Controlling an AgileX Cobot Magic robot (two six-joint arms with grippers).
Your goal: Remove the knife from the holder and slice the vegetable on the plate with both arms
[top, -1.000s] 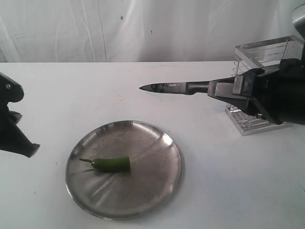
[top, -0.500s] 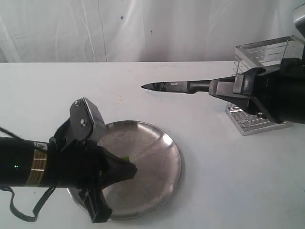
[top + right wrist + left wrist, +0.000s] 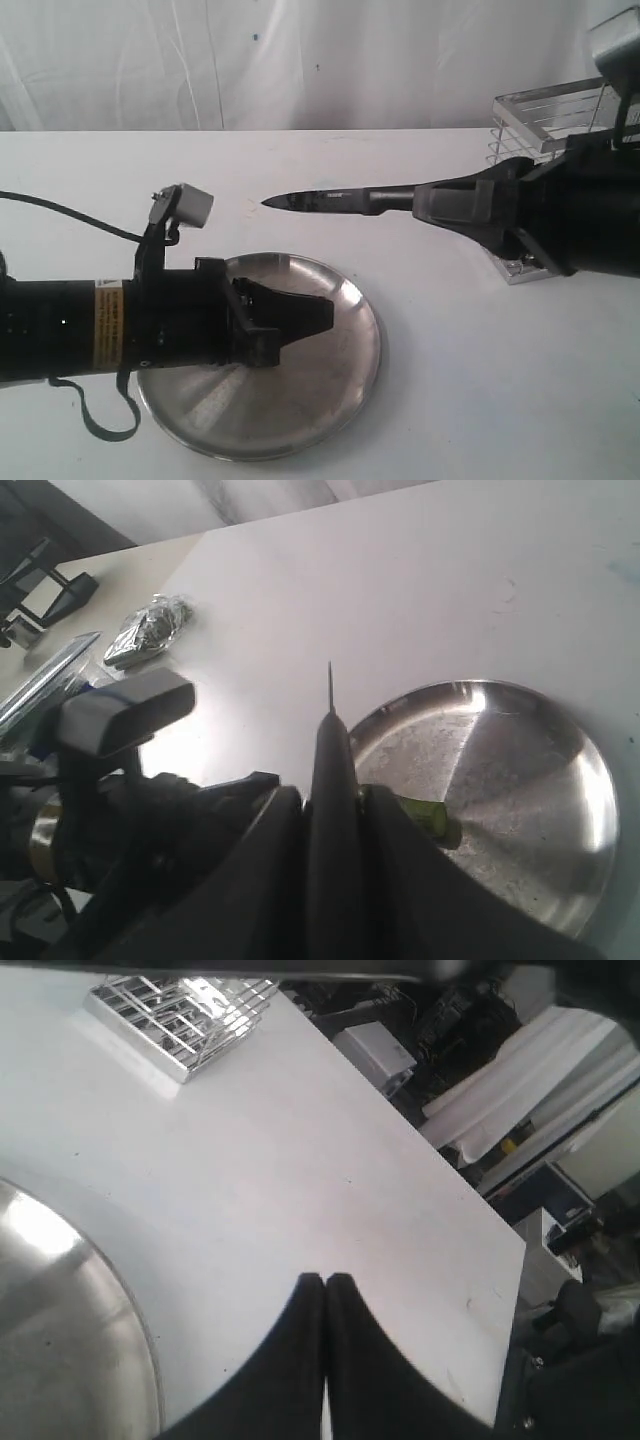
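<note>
Two arms: both are over the bench [image 3: 430,400], the left arm [image 3: 100,325] reaching in from the left and the right from the right.
Right tool: the right tool [image 3: 430,203] is clamped on the knife [image 3: 320,198] handle, its blade level and pointing left, above and beyond the far rim of the plate [image 3: 340,380].
Left tool: the left tool [image 3: 318,314] has its fingers pressed together on nothing, hanging over the plate's middle.
Chili: the chili pepper [image 3: 425,812] lies on the plate's left half, hidden under the left arm in the exterior view; only its cut end shows beside the knife in the right wrist view.
Key relation: the chili lies nearer and lower than the blade, long axis left to right, roughly parallel to it; the left tool is closer.
Holder: the wire holder [image 3: 550,110] stands far right, behind the right arm.
Change: the left arm has swept in further over the plate, and the knife has advanced left.
</note>
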